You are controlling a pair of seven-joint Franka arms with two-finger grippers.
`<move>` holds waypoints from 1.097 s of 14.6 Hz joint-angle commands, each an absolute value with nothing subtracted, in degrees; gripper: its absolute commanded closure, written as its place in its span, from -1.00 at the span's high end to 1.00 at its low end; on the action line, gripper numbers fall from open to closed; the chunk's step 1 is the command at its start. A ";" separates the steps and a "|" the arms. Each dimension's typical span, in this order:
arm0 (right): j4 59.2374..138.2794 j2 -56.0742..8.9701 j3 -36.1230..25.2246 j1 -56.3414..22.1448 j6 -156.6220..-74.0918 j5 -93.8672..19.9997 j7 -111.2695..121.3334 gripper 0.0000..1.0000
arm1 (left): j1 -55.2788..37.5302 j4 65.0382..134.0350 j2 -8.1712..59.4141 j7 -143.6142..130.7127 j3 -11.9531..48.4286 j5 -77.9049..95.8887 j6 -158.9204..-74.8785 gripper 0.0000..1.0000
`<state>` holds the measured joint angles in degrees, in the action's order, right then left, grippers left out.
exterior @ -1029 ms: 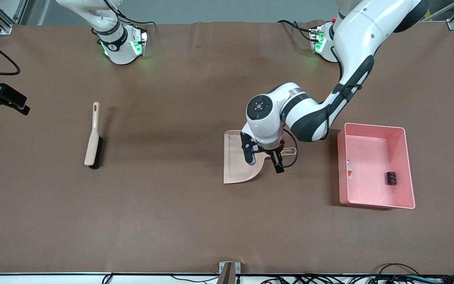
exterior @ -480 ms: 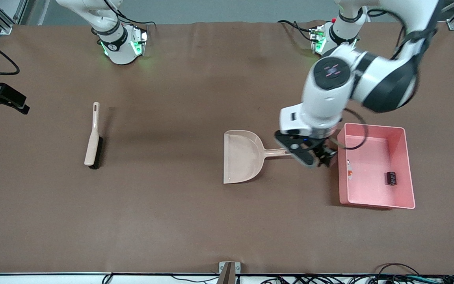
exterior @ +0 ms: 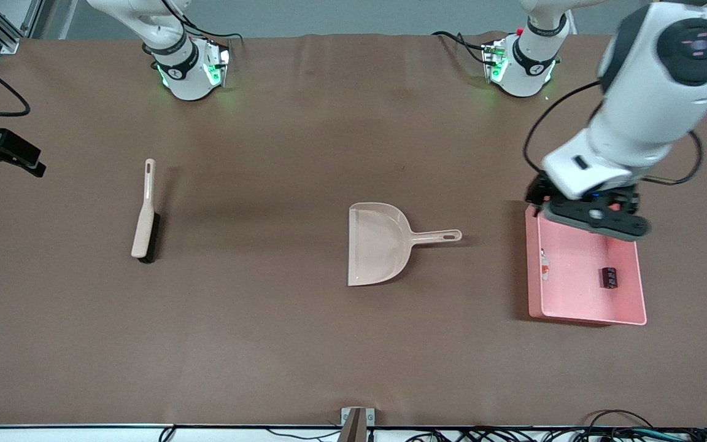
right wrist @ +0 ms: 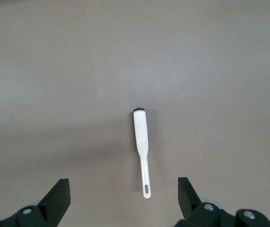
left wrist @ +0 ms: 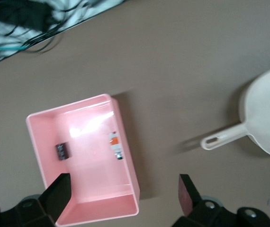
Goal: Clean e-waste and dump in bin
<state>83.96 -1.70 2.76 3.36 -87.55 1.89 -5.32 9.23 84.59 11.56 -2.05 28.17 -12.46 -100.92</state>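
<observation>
The pink bin [exterior: 587,320] stands at the left arm's end of the table. Both e-waste parts lie inside it: a small dark block [exterior: 609,277] and a white-grey piece with an orange mark [exterior: 544,267]. My left gripper [exterior: 588,216] hangs open and empty over the bin's edge nearest the robots. Its wrist view looks down on the bin [left wrist: 128,156], the dark block [left wrist: 61,151] and the white-grey piece [left wrist: 115,145], with the left gripper [left wrist: 124,191] wide apart. My right gripper [right wrist: 123,194] is open and empty, high over the brush [right wrist: 141,137].
A beige dustpan [exterior: 378,244] lies mid-table with its handle pointing toward the bin; the same dustpan [left wrist: 267,118] shows in the left wrist view. The brush [exterior: 145,212] lies toward the right arm's end. My black right gripper juts in at that table edge.
My left arm swung away from the dustpan's handle, rose and came over the bin, open the whole time. Dustpan, brush and e-waste did not move.
</observation>
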 commanded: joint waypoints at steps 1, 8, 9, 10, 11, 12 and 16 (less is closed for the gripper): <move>84.02 -1.05 2.72 2.90 -87.01 2.20 -6.33 1.00 | 4.85 87.01 5.29 -2.46 17.27 -5.30 -96.45 1.00; 83.94 -1.14 2.72 3.08 -86.92 2.20 -6.33 1.00 | -0.35 96.14 -5.70 -1.05 4.75 -0.26 -90.70 1.00; 83.94 -1.14 2.72 2.99 -86.92 2.20 -6.33 1.00 | -0.44 97.81 -7.63 -1.14 4.75 -0.18 -90.79 1.00; 83.94 -1.14 2.72 2.99 -86.92 2.20 -6.33 1.00 | -0.35 99.56 -9.47 -1.06 4.75 0.35 -90.88 1.00; 83.94 -1.14 2.72 3.08 -86.58 2.20 -6.33 1.00 | -0.44 101.23 -11.23 -0.97 4.66 1.92 -90.88 1.00; 83.94 -1.14 2.72 3.08 -86.57 2.20 -6.15 1.00 | -0.44 102.82 -12.99 -0.71 4.66 2.02 -90.97 1.00; 83.94 -1.14 2.64 3.16 -86.48 2.20 -6.15 1.00 | 0.00 102.48 -13.45 3.67 4.75 1.50 -90.53 1.00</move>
<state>83.87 -1.70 2.74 3.33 -87.03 1.89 -5.33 -0.03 101.37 -12.45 0.37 5.37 0.98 -90.10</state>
